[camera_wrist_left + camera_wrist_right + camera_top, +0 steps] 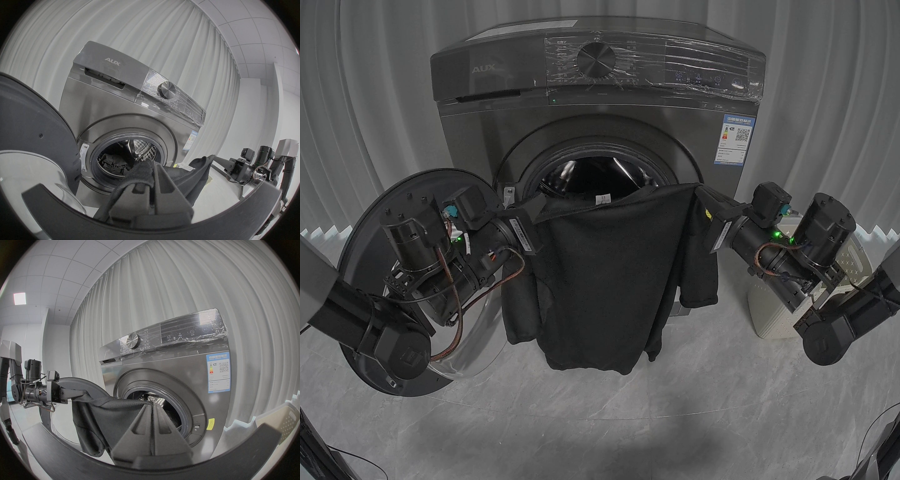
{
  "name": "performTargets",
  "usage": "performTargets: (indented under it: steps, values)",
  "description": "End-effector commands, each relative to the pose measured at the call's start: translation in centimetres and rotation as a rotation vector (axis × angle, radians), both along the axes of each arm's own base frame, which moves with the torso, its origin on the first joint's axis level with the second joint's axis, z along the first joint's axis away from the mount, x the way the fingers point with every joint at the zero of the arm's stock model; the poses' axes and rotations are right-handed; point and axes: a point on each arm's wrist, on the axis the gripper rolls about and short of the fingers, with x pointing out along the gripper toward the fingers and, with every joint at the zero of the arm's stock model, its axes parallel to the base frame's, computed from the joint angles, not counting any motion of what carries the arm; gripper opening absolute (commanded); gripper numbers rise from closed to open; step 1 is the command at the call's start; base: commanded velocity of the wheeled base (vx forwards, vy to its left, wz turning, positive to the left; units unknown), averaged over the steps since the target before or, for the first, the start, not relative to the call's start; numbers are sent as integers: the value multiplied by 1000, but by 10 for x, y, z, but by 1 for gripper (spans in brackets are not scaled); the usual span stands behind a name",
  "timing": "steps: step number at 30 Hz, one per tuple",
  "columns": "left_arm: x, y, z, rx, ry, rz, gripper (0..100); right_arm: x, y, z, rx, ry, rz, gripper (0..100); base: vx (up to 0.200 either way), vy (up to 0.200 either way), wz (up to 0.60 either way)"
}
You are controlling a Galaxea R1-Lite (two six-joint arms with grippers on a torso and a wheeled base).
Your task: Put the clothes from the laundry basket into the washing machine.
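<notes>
At mid-frame in the head view, a black shirt [606, 275] hangs spread before the washer's [600, 119] mouth, its top corners clamped by the left pincer [536, 209] and right pincer [703, 200]. The left wrist view looks into the drum [142, 149], where dark clothes [113, 163] lie. The basket [765, 312] stands at the head view's right.

The grey floor [706, 387] bears the washing machine [600, 119] and laundry basket [765, 312].

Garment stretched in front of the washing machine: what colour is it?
The garment is plain black; the head view shows it best.
</notes>
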Motion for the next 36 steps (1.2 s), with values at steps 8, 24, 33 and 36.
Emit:
performTargets:
  steps: [8, 24, 33, 36]
  values:
    - [-18, -12, -37, 66, 124, -110, 100, 14, 31, 1, 12, 3, 57, 0, 0, 0, 0]
    - [-1, -24, -93, 152, 143, -130, 100, 8, 49, 9, 37, -16, 78, 0, 0, 0, 0]
    - [11, -44, -123, 184, 142, -158, 100, 2, 57, 15, 50, -34, 106, 0, 0, 0, 0]
    - [19, -49, -133, 207, 123, -151, 100, 1, 60, 17, 53, -39, 113, 0, 0, 0, 0]
